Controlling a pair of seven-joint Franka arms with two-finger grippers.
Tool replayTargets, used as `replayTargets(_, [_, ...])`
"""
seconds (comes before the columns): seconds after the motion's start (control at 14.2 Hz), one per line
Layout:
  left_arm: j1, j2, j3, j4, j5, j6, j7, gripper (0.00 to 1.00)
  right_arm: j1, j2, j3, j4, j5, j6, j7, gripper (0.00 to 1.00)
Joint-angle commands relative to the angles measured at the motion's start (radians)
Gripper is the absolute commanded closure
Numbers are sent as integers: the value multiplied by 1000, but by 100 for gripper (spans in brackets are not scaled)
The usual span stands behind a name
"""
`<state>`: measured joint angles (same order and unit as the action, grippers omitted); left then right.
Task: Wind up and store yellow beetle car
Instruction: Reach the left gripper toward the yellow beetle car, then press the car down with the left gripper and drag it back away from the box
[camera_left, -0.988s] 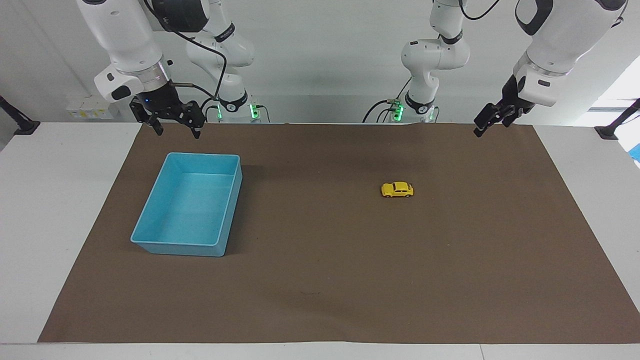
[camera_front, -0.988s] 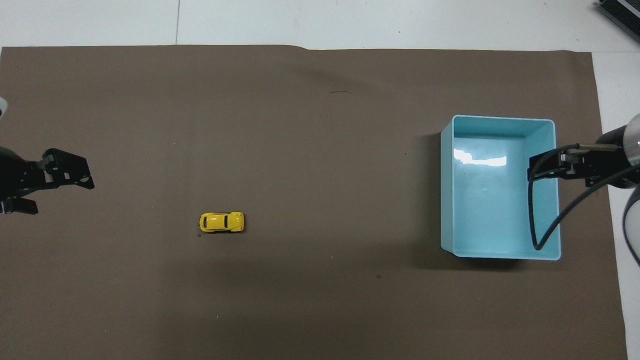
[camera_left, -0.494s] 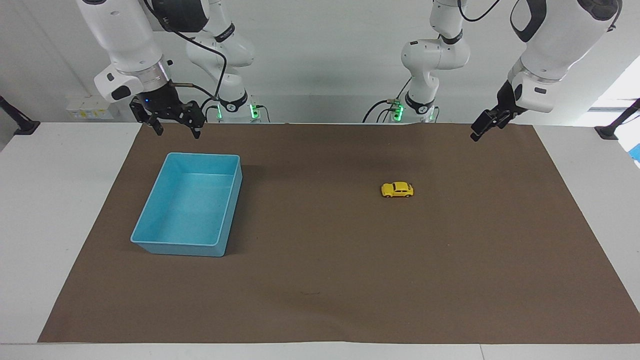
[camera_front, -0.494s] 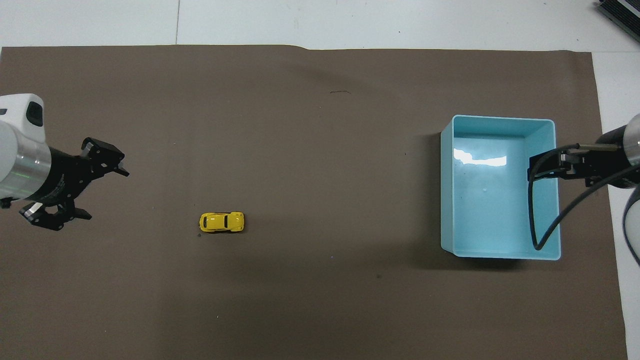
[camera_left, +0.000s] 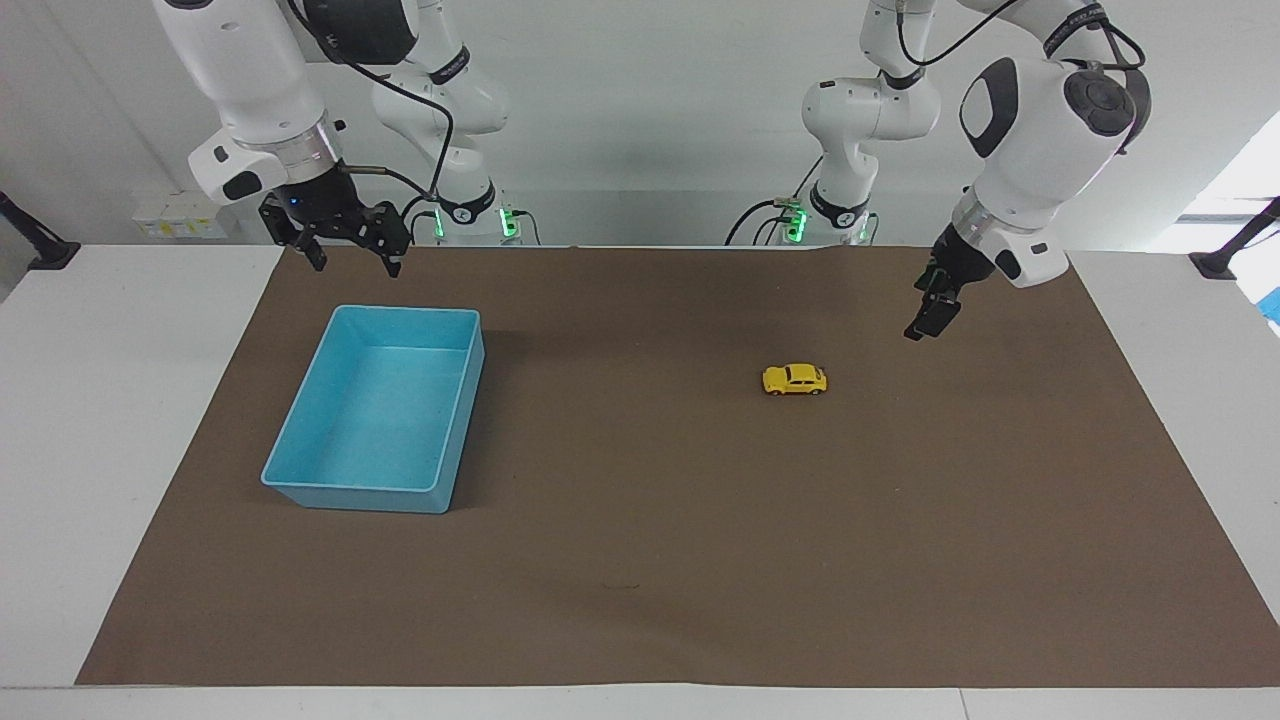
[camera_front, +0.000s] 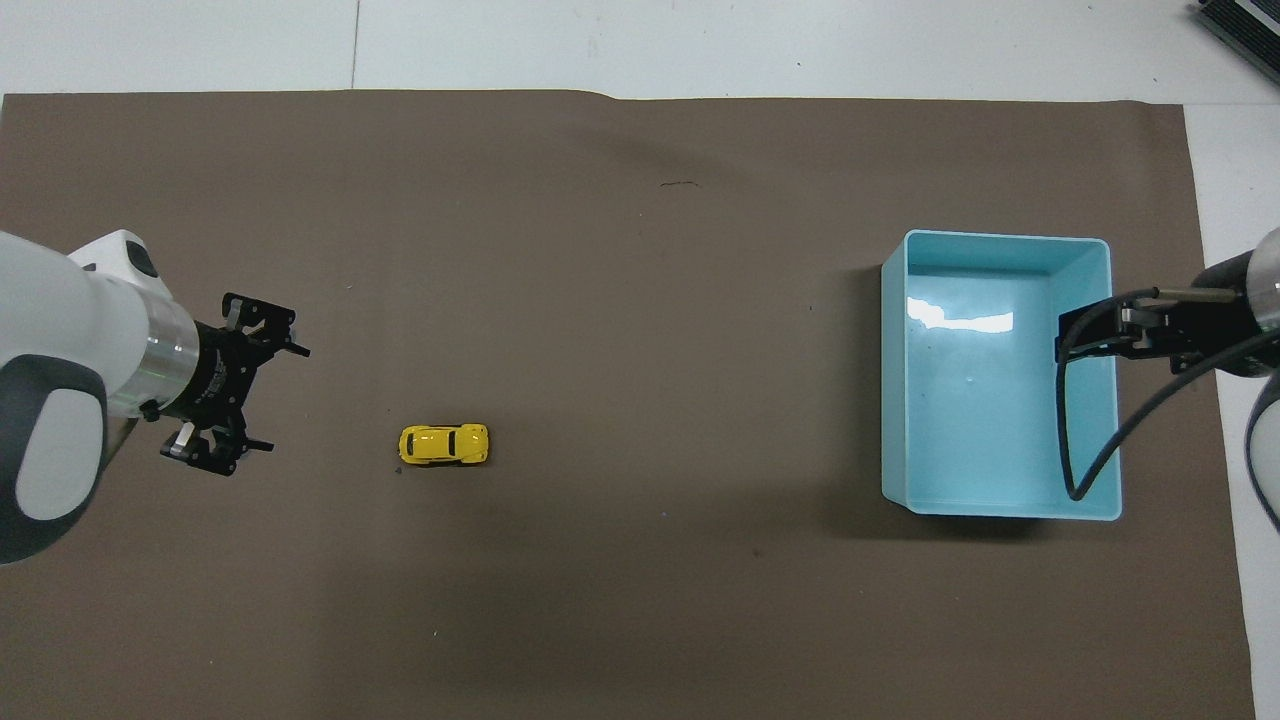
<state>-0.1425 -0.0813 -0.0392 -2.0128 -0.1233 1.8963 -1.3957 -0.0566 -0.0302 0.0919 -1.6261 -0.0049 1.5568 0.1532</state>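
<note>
The left gripper (camera_front: 262, 398) has swung in from the surface's edge and come down toward the car (camera_left: 795, 380), its jaws spread wide and empty, not yet over it. The car sits on the mat (camera_left: 640, 560), well apart from the tray (camera_left: 300, 440). The right gripper (camera_left: 345, 245) waits near the tray, open and empty; grasping looks next.

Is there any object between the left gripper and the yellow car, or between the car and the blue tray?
Nothing visible: only bare brown mat lies between the open left gripper and the yellow car, and between the car and the blue tray.
</note>
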Motion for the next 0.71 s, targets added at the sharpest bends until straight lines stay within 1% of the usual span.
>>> replayTargets(0.0, [-64,-15,13,-102,-9,153,-170,0,-16,-20,9,-20,3,9,-24,0])
replayTargets(0.07, [-90,-6,13,-125,-9,190,-205,0,-16,-20,9,-20,3,9,-24,0])
replayTargets(0.21, [-143,55,15,-162,-9,281,-290,0,-16,-20,9,-20,3,9,-24,0])
replayTargets(0.28, [-156,70,13,-191,-9,344,-357,0,-16,-20,9,-21,3,9,-24,0])
replayTargets(0.35, [-175,75,13,-222,-9,381,-377,0,-16,-20,9,-20,3,9,-24,0])
replayTargets(0.42, [-202,87,13,-242,-9,397,-378,0,-16,-20,9,-20,3,9,-24,0])
replayTargets(0.63, [-204,124,13,-268,-9,458,-397,0,-16,-20,9,-20,3,9,-24,0])
